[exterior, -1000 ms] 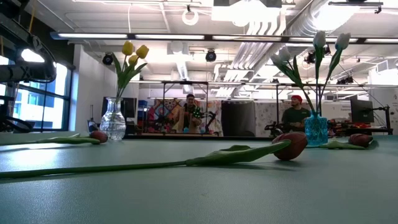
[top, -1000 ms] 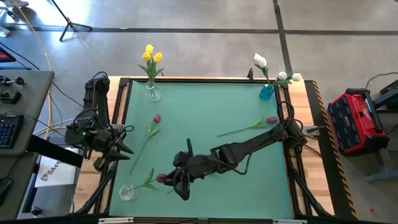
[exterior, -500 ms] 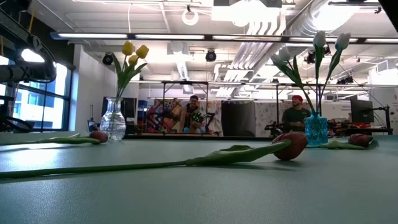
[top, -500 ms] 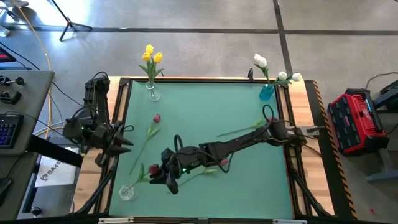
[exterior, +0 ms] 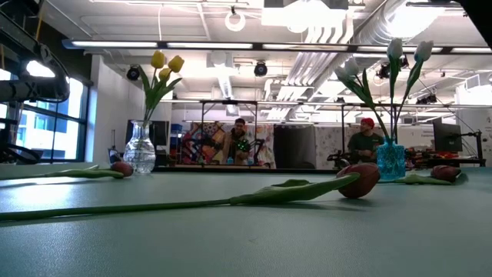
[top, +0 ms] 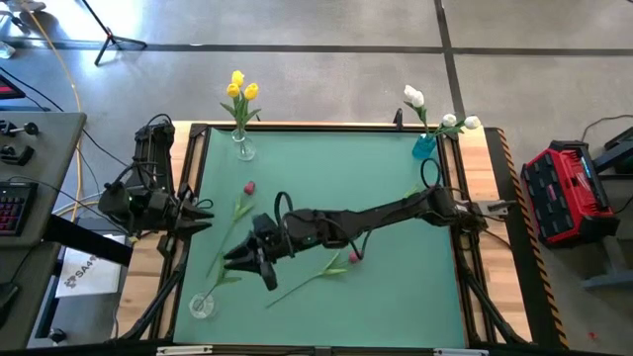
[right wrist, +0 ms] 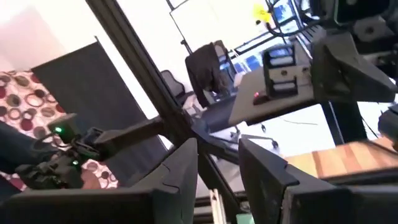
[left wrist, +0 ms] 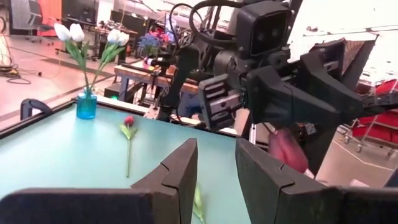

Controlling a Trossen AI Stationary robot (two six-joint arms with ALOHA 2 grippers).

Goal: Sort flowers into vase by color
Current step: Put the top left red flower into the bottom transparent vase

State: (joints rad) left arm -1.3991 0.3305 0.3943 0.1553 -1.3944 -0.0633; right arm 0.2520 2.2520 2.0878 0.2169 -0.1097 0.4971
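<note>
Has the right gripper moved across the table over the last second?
Yes. In the high view the right gripper has swung toward the table's left side, away from the near edge, and now sits near the empty clear vase.

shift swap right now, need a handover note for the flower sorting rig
Left gripper: open, empty, beside the left edge of the mat.
Right gripper: extended across to front-left, near the clear vase; whether it holds anything can't be confirmed.
Done: yellow tulips stand in a vase, white tulips in the blue vase.
Left to do: dark red tulips lie loose on the mat.
</note>
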